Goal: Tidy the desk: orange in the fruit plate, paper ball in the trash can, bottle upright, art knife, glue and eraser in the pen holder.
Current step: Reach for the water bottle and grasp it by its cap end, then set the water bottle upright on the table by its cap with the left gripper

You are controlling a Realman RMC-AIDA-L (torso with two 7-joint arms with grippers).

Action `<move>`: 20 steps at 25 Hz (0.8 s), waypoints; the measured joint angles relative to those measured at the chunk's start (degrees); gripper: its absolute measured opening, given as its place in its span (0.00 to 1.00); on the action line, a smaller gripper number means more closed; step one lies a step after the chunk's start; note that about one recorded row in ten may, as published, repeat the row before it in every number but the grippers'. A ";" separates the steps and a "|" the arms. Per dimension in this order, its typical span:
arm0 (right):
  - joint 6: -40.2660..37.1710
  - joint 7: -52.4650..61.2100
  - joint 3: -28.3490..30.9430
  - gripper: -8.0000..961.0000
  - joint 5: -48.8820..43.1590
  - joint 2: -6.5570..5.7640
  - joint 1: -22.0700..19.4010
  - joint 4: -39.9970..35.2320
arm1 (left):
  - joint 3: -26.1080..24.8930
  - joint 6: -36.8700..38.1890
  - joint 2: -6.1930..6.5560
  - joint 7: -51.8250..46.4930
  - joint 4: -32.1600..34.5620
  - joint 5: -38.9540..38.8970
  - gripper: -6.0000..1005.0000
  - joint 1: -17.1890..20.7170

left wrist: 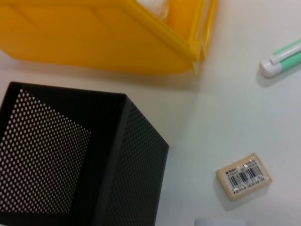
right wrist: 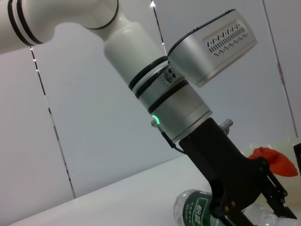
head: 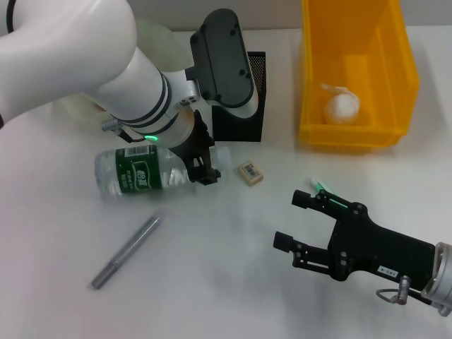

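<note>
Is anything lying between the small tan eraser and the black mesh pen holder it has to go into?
Nothing visible does. The tan eraser with the barcode label lies on bare white table just in front of the black mesh pen holder. The left gripper is beside it, at the lying clear plastic bottle with the green label.

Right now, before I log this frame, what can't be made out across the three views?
- Fruit plate, head view: mostly hidden behind the left arm; no orange visible there.
- Pen holder, head view: partly covered by the left wrist; left wrist view shows mesh walls only, not the bottom.
- Left gripper, head view: at the lying bottle; whether it is closed on the neck is unclear.
- Green-and-white pen-like item: partly hidden by the open right gripper.
</note>
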 joint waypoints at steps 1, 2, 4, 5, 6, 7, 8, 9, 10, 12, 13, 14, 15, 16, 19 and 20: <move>0.00 0.00 -0.02 0.85 0.00 0.00 0.07 0.04 | 0.00 -0.10 0.00 -0.13 0.07 -0.01 0.65 0.06; 0.00 0.00 -0.02 0.85 0.00 0.00 0.07 0.04 | 0.00 -0.13 0.00 -0.26 0.15 -0.02 0.63 0.11; 0.00 0.00 0.19 0.85 0.00 0.00 0.10 0.07 | 0.00 -0.23 0.00 -0.26 0.03 -0.02 0.58 0.10; 0.00 0.00 0.19 0.85 0.00 0.00 0.10 0.07 | 0.00 -0.23 0.00 -0.26 0.03 -0.02 0.56 0.10; 0.00 0.00 0.35 0.85 0.00 0.00 0.11 0.08 | 0.00 -0.23 0.00 -0.26 0.03 -0.02 0.53 0.10; 0.00 0.00 0.35 0.85 0.00 0.00 0.11 0.08 | 0.00 -0.58 0.00 -0.29 -0.07 -0.02 0.51 0.09; 0.00 0.00 0.39 0.85 0.00 0.00 0.11 0.08 | 0.00 -0.64 0.00 -0.30 -0.05 -0.01 0.49 0.09; 0.00 0.00 0.41 0.85 0.00 0.00 0.11 0.09 | 0.00 -0.90 0.00 -0.31 0.32 0.00 0.46 0.21; 0.00 0.00 0.41 0.85 0.00 0.00 0.11 0.09 | 0.00 -0.90 0.00 -0.31 0.32 0.00 0.46 0.21; 0.00 0.00 0.41 0.85 0.00 0.00 0.11 0.09 | -0.16 -0.93 0.00 -0.33 1.14 0.01 0.45 0.48; 0.02 0.00 0.41 0.85 0.01 0.00 0.11 0.08 | -0.32 -0.91 0.00 -0.37 1.63 0.01 0.45 0.63; 0.05 0.00 0.42 0.85 0.00 0.00 0.11 0.05 | -0.58 -0.66 0.00 -0.78 2.78 0.12 0.45 0.98; 0.05 0.00 0.42 0.85 0.00 0.00 0.11 0.05 | -0.58 -0.66 0.00 -0.78 2.78 0.12 0.45 0.98; 0.06 0.00 0.44 0.85 0.00 0.00 0.11 0.02 | -0.73 -0.39 0.01 -1.20 3.78 0.14 0.45 1.36; 0.08 0.00 0.50 0.85 0.00 -0.01 0.11 -0.03 | -1.74 1.14 0.15 -1.98 9.44 0.04 0.45 4.25; 0.08 0.00 0.50 0.85 0.00 0.00 0.12 -0.06 | -1.74 1.14 0.15 -1.98 9.44 0.04 0.45 4.25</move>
